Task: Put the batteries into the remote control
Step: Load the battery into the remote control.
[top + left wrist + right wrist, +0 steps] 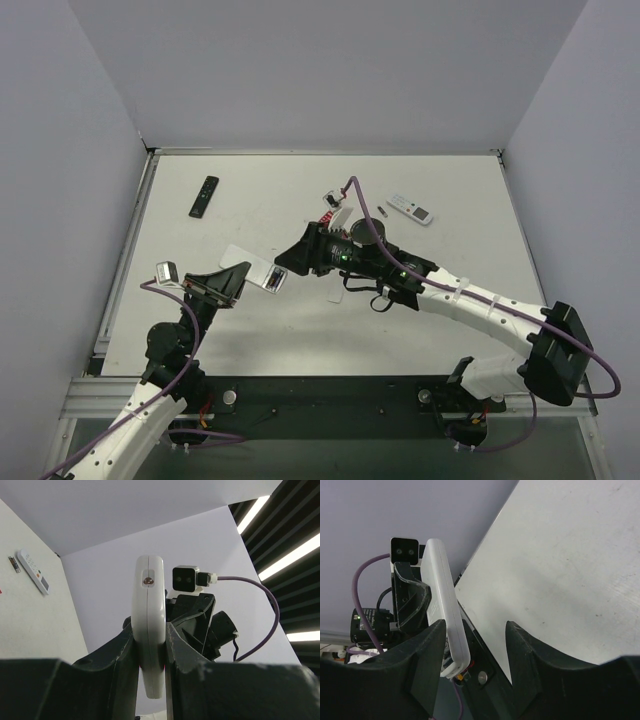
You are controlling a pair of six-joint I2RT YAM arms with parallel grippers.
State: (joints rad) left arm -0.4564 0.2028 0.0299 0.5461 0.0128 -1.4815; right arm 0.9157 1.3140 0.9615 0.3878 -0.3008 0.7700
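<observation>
Pinches the white remote control (148, 605) edge-on in the left hand (150, 645), fingers tight against both flat faces, lower end sticking out past them. Holds it raised off the desk (450, 180), probably so that the open back stands free for the other arm to reach. Points the right hand (475, 627) at the remote control, jaws partly spread and gripping nothing, one finger just beside the remote control's long edge and not yet around it. Suggests a regrip or work on the back cover. Shows one battery (383, 211) and a second white remote (410, 208) lying well apart from the remote control, off to its far right, waiting to be fetched. At least one cell already sits inside.
</observation>
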